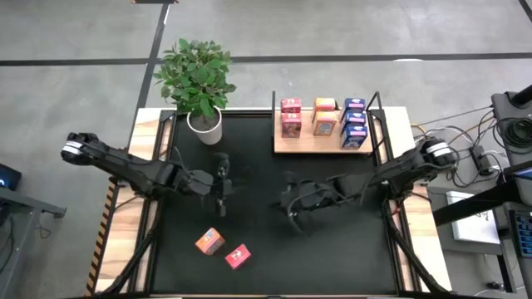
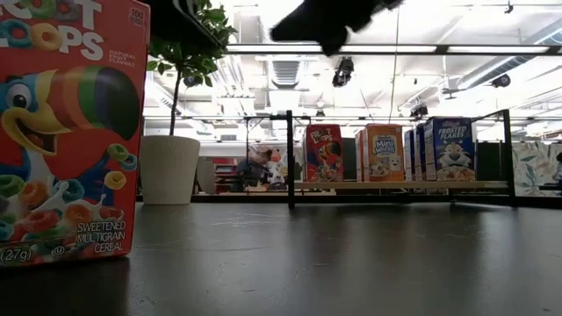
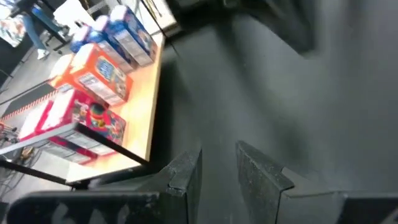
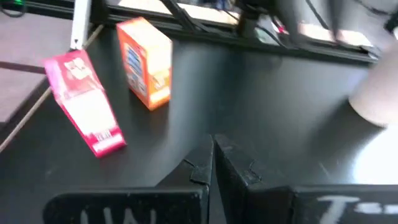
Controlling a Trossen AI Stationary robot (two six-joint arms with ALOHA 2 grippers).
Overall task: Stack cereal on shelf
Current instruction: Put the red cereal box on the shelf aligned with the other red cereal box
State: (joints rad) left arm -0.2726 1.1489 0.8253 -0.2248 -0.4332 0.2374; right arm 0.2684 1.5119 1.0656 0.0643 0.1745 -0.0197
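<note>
The shelf (image 1: pixel 306 146) is a light-wood board at the table's far right. It carries red (image 1: pixel 291 117), orange (image 1: pixel 325 116) and blue (image 1: pixel 355 123) cereal boxes, also seen in the left wrist view as red (image 3: pixel 74 121), orange (image 3: pixel 93 74) and blue (image 3: pixel 127 37). Two loose boxes stand on the black tabletop near its front edge: an orange one (image 1: pixel 209 242) (image 4: pixel 146 62) and a red one (image 1: pixel 238 257) (image 4: pixel 87 106) (image 2: pixel 70 132). My left gripper (image 1: pixel 223 189) (image 3: pixel 217 171) hovers left of centre, slightly open and with nothing in it. My right gripper (image 1: pixel 293 208) (image 4: pixel 211 165) hovers mid-table, shut and with nothing in it, pointing toward the loose boxes.
A potted plant in a white pot (image 1: pixel 204 123) (image 2: pixel 169 168) stands at the table's far left, beside the shelf's thin black posts (image 2: pixel 290 158). Bare black tabletop (image 1: pixel 332 249) lies at the near right. Cables and equipment sit beyond the right edge (image 1: pixel 482 158).
</note>
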